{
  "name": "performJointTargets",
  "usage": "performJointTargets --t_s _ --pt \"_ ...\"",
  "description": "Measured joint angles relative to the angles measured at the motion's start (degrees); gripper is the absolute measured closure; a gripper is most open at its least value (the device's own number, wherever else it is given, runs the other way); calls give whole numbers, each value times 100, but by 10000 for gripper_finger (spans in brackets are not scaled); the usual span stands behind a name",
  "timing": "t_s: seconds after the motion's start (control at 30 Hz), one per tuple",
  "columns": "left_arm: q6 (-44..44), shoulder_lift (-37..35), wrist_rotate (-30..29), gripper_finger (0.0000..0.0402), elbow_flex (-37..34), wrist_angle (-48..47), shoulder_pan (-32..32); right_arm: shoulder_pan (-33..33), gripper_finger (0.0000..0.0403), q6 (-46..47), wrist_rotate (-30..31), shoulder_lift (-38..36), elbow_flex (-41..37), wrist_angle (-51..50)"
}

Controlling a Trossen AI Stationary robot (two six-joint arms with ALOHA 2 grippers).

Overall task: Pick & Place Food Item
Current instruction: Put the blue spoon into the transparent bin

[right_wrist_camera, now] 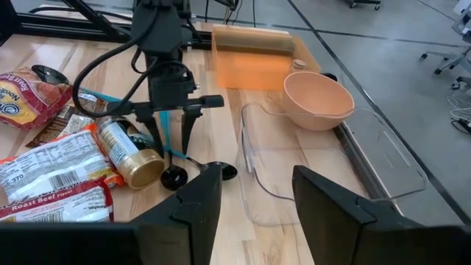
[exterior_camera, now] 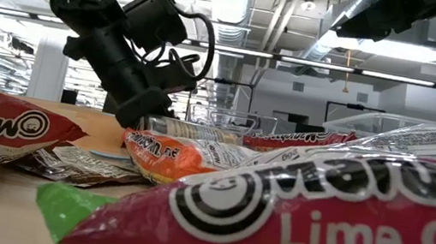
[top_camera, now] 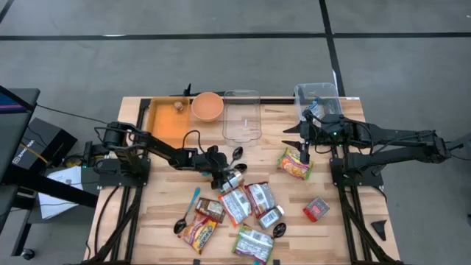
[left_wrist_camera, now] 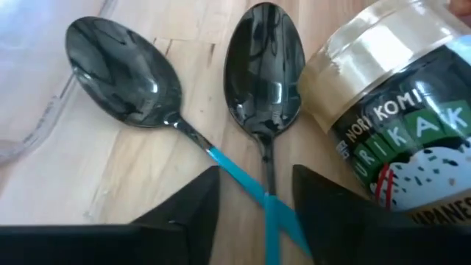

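Spoons point(left_wrist_camera: 184, 88), two black ones with blue handles, lie side by side near the middle of the table point(top_camera: 338, 235), and your left gripper point(top_camera: 228, 171) is down over them. In the left wrist view you see its fingers point(left_wrist_camera: 184, 210) apart, straddling the crossed blue handles, not clamped on either. A jar point(left_wrist_camera: 397, 118) of rice seasoning with a gold lid lies on its side touching the bowl of one spoon; your right wrist view shows the same jar point(right_wrist_camera: 132, 158) just beside the left gripper point(right_wrist_camera: 168, 140).

Food packets: noodle packs point(top_camera: 246, 202) are piled toward the front edge of the table, and you can see another teal-handled spoon point(top_camera: 188, 213) at the pile's left side. One orange pack point(top_camera: 294, 163) lies alone toward the right edge, with a small red packet point(top_camera: 316, 210) nearer the front right corner.

Along the back edge you have an orange tray point(top_camera: 165, 121), a peach bowl point(top_camera: 207, 107), a clear bin point(top_camera: 241, 118) and a second clear bin point(top_camera: 318, 94) at the back right corner.

Your right gripper point(top_camera: 305, 151) hangs above the orange pack, fingers point(right_wrist_camera: 199, 199) apart and holding nothing.
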Motion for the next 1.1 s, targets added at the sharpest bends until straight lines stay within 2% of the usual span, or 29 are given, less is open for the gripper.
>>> performJointTargets --t_s 0.13,0.23,0.5,0.93,1.1 --pt "-5 -46 -2 336 -9 -58 -34 0 239 0 0 0 0 -16" --pt "55 -53 267 386 -9 -14 -29 1 239 0 0 0 0 -16" --pt "314 -143 480 396 -24 218 -60 -1 239 1 0 0 0 -16" --pt "387 -1397 478 400 -412 169 -263 1 239 4 -2 -2 0 -17" --pt "217 -1514 672 399 -656 157 -260 1 239 11 -2 -1 0 -14"
